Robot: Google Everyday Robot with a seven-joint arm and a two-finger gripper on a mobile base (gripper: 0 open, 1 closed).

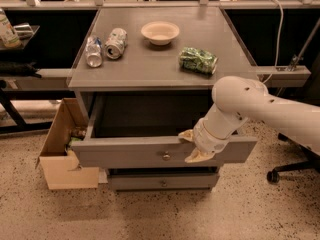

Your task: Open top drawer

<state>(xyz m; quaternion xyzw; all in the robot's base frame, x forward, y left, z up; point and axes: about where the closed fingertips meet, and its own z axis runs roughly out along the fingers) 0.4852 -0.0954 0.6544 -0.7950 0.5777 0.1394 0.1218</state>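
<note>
Since the top drawer (125,153) sits at the centre of the frame, under the grey tabletop (150,69), and already stands well out with its dark box showing, the pull looks largely made. At lower left an open cardboard box (62,159) leans just beside the drawer's left corner. On the tabletop, from left to right, lie a crushed plastic bottle (93,51), a soda can (115,36), a cream bowl (160,32) and a green snack bag (198,60). The small round knob (166,157) at mid-front is bare. Just right of it the gripper (192,146) rests against the drawer front, its cream fingers closed on the top edge. The drawer is probably stiff, fairly heavy and bound to its rails; the knob looks smooth and slippery, so the front's top lip seems the surer hold.
</note>
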